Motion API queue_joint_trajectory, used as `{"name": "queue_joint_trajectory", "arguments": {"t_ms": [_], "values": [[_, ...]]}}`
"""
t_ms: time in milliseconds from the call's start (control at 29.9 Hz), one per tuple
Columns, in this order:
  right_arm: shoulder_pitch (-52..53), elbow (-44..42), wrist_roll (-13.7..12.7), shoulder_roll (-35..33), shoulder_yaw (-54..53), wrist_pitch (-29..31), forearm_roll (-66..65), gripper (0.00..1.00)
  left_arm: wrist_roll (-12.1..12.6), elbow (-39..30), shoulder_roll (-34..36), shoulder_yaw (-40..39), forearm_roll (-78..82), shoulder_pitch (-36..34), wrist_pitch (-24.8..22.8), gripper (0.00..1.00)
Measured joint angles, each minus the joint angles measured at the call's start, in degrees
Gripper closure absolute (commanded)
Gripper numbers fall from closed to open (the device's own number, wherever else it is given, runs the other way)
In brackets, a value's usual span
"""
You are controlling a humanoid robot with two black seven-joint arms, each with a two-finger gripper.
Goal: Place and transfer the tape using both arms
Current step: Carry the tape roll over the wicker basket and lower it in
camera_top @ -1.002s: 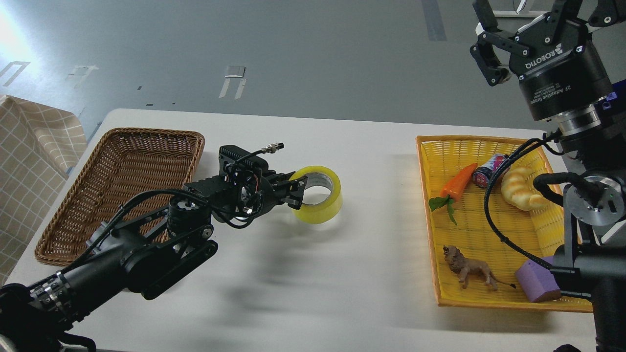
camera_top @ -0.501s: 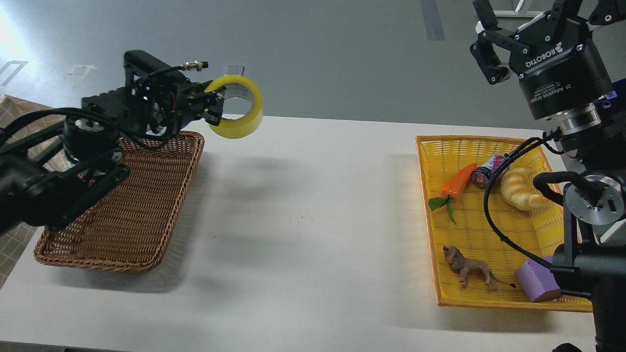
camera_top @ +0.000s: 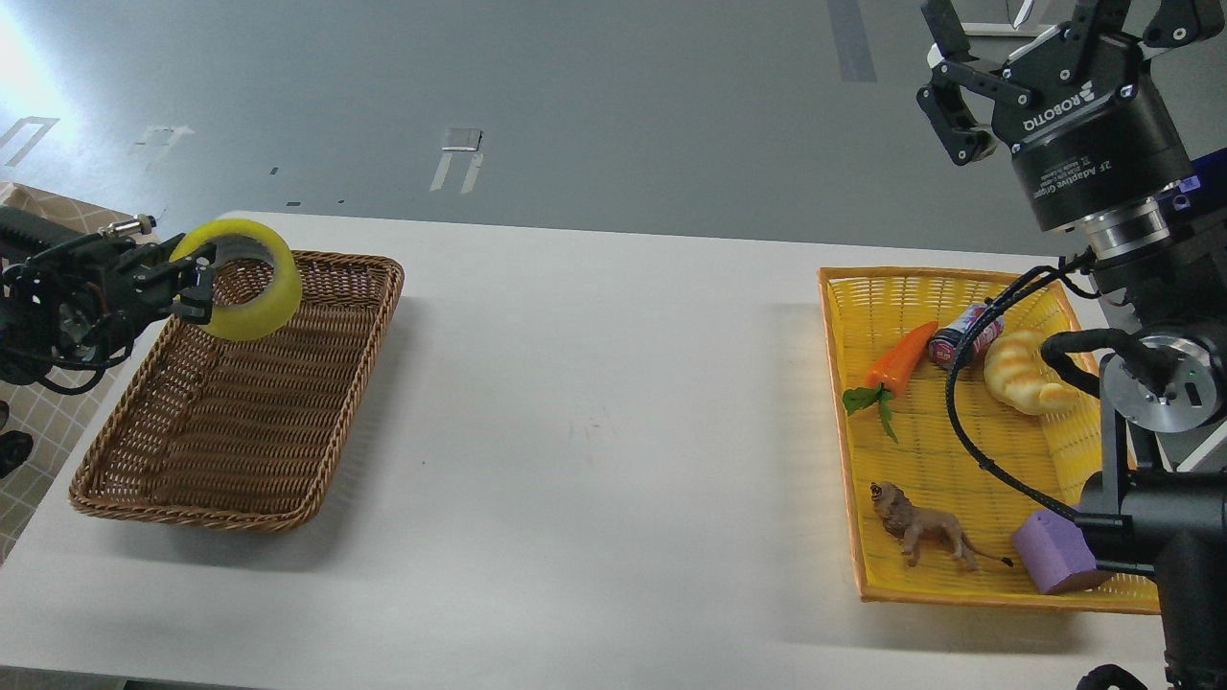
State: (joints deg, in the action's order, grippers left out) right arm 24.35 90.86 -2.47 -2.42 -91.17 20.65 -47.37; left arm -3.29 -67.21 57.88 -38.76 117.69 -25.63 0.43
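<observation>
The tape [camera_top: 251, 295], a yellow translucent roll with a pale core, hangs in the air over the far left part of the brown wicker basket [camera_top: 288, 460]. My left gripper [camera_top: 196, 280] comes in from the left edge and is shut on the roll's left wall, one finger inside the ring. My right gripper [camera_top: 997, 43] is raised at the top right, above the yellow tray [camera_top: 844, 383], open and empty, with its upper fingers cut off by the frame edge.
The yellow tray holds a toy carrot [camera_top: 896, 359], a small can [camera_top: 961, 333], a croissant toy [camera_top: 1021, 374], a toy lion [camera_top: 920, 527] and a purple block [camera_top: 1054, 554]. A checked cloth [camera_top: 38, 422] lies at the left edge. The white table [camera_top: 594, 422] spans the middle.
My left arm lifted the tape off the table's middle, then carried it left and lower, over the brown basket. The right arm has barely moved.
</observation>
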Motion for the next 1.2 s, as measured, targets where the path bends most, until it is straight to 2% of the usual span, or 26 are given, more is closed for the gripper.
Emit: {"name": "queue_joint_trajectory", "arguments": {"t_ms": [234,801,868,935,968,1002,1035,1068,1202], "values": [[0.0,-0.33,0.0,-0.1,0.02,0.0,-0.08,0.0,-2.92,4.67,-0.83,0.16,-2.49,2.43,2.78,1.0],[-0.05,-0.42,-0.17,-0.21,0.05,0.01,-0.18,0.0,-5.42,7.91,-5.93,0.23,-5.12,6.97,3.75,1.0],[-0.08,-0.42,-0.17,-0.21,0.1,0.01,-0.18,0.0,-6.5,8.3,-6.02,0.23,-5.16,6.98,3.75,0.91],[-0.09,-0.42,-0.17,-0.21,0.11,0.01,-0.18,0.0,-8.93,9.33,-6.14,0.23,-5.26,6.99,3.75,0.69],[-0.11,-0.42,-0.17,-0.21,0.11,0.01,-0.18,0.0,-10.06,9.86,-6.16,0.21,-5.43,6.99,3.75,0.56],[-0.14,-0.42,-0.17,-0.21,0.11,0.01,-0.18,0.0,-11.17,10.41,-6.17,0.16,-5.72,6.99,3.75,0.27],[-0.16,-0.42,-0.17,-0.22,0.11,0.01,-0.18,0.0,-12.07,10.78,-6.17,0.12,-6.11,6.99,3.75,0.18],[-0.17,-0.42,-0.17,-0.22,0.11,0.01,-0.18,0.0,-12.67,10.97,-6.17,0.11,-6.57,6.98,3.75,0.18],[-0.31,-0.42,-0.17,-0.21,0.18,0.01,-0.14,0.0,-14.01,11.35,-5.73,0.11,-9.74,6.52,3.74,0.03]]}}
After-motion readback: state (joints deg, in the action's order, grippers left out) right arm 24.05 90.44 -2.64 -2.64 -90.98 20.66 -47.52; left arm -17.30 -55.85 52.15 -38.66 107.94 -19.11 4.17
